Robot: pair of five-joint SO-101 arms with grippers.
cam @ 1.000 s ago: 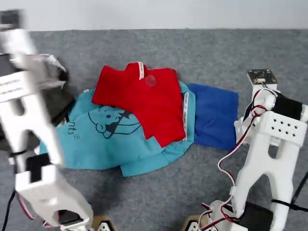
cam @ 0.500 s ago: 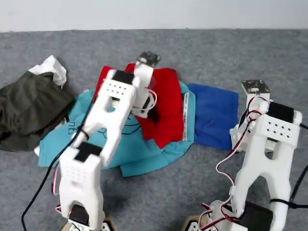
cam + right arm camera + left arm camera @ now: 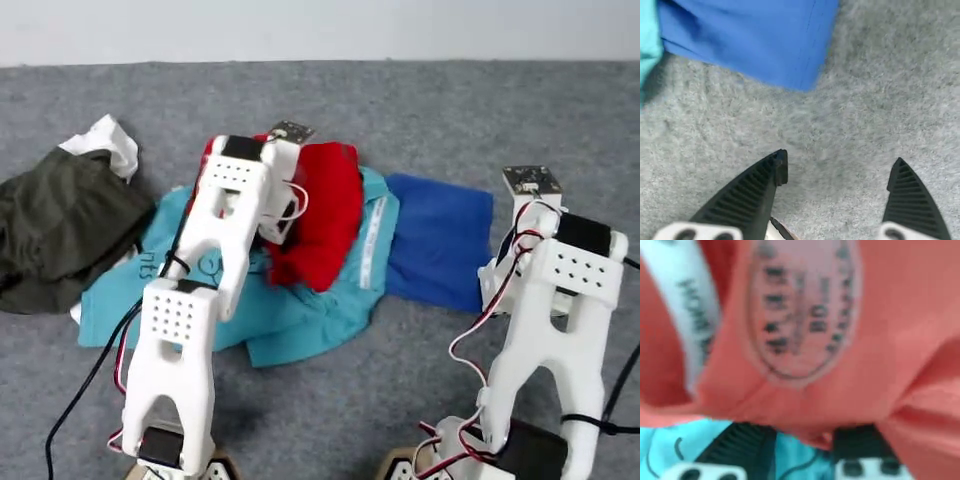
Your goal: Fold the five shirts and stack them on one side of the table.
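Grey fuzzy cloth covers the worktop (image 3: 450, 110), and a plain white wall (image 3: 320, 30) stands behind it. Five shirts lie on the worktop. A soft red shirt (image 3: 325, 215) sits bunched up near the middle, on top of a light blue shirt with a bear drawing (image 3: 300, 310) that is spread out flat. Just beside them lies a dark blue shirt (image 3: 440, 240), unfolded and partly hidden under the light blue one. Far over on the other side, a dark green shirt (image 3: 60, 230) lies in a heap with a small white shirt (image 3: 105, 140) poking out behind it.

The left arm leans out over the red shirt. The left gripper (image 3: 807, 440) is pressed right into the red cloth, close to its neck label. The cloth hides the tips, but it is holding the shirt.

The right gripper (image 3: 835, 175) is opened wide and holds nothing. It hangs over bare worktop, near a corner of the dark blue shirt.

I think the red shirt is the one being worked on, and most of the job is not done yet.

These shirts are light, floppy and not slippery. They will sag and crumple if lifted from the middle. A good place to pinch is an edge, like the neck or the hem. The shirt below may get dragged along too, so a slow pull looks wise.
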